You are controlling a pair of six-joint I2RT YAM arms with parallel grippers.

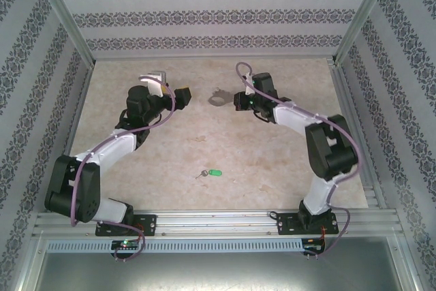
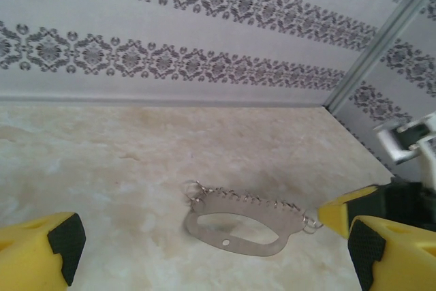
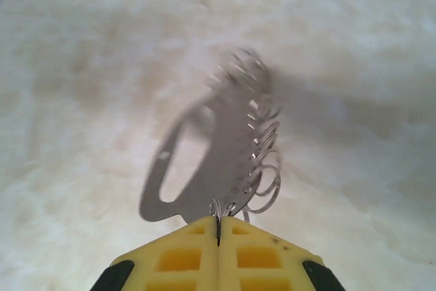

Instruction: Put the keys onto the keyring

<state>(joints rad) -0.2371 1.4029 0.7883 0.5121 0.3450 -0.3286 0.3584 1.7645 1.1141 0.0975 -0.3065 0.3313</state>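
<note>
The right gripper [image 3: 218, 226] is pinching shut on an end ring of the keyring [image 3: 228, 148], which is blurring just beyond its fingertips. The left gripper [image 2: 212, 240] is gaping wide with its fingers cut off by the frame. The keys [image 1: 208, 174] are lying well apart from both grippers, tiny and indistinct.

- The keyring [image 2: 235, 226] is flat grey metal with a dull, matt finish. Thin, brighter wire rings run along one edge.
- The keys [image 1: 208, 174] are a bright green plastic tag and a small silver metal key.
- My right hand [image 3: 218, 226] has smooth yellow plastic fingers [image 3: 177, 257] with matt black pads [image 3: 112, 279]. My left hand [image 1: 169, 85] is made the same.
- The surface [image 1: 204, 141] is pale, marbled and smooth, with little shine.
- The walls [image 1: 204, 18] are matt with a printed pattern.
- The frame rails [image 1: 204, 219] are bare ribbed metal.
</note>
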